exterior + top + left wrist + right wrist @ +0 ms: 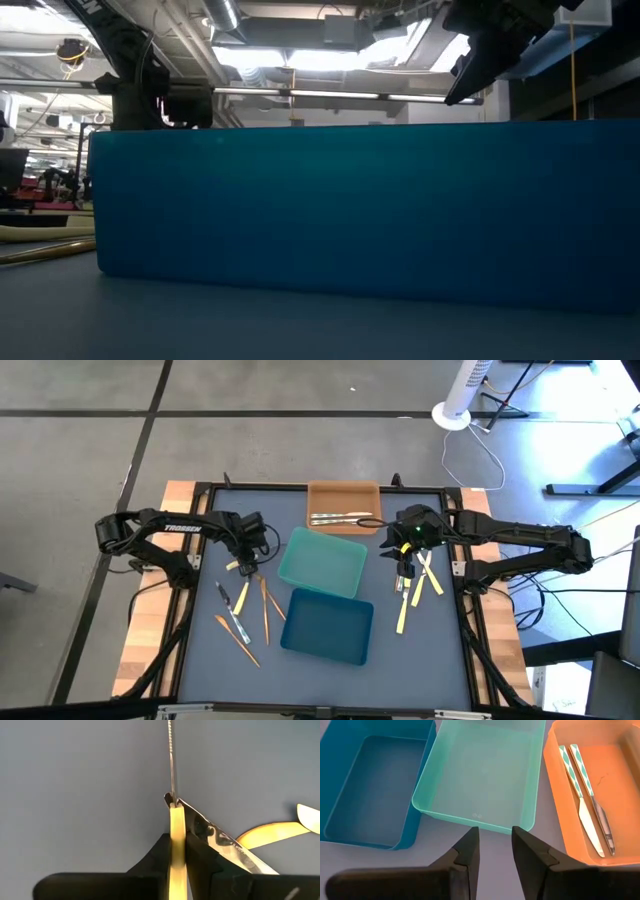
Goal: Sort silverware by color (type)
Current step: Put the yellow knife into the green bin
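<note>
**Left gripper pinches a yellow utensil; right gripper hangs empty by the trays**

The low view is almost wholly blocked by the blue tray's wall; only a pale handle at the far left edge and the arms' dark upper parts show past it. In the left wrist view the yellow utensil is cut off at the frame's bottom, and what kind of utensil it is cannot be told. A yellow-handled knife's silver blade lies slantwise right against it, its tip at the fingers; whether it is also caught is unclear.

The left gripper is down at the mat's left side, its fingers closed narrowly on the yellow utensil. Below it orange utensils and a silver one lie loose, with bare mat toward the near edge.

The right gripper hangs beside the green tray, fingers partly apart and holding nothing. Yellow utensils lie just below it. The green tray sits between the orange tray and the blue tray, the trays close together. Two silver pieces lie in the orange tray.
</note>
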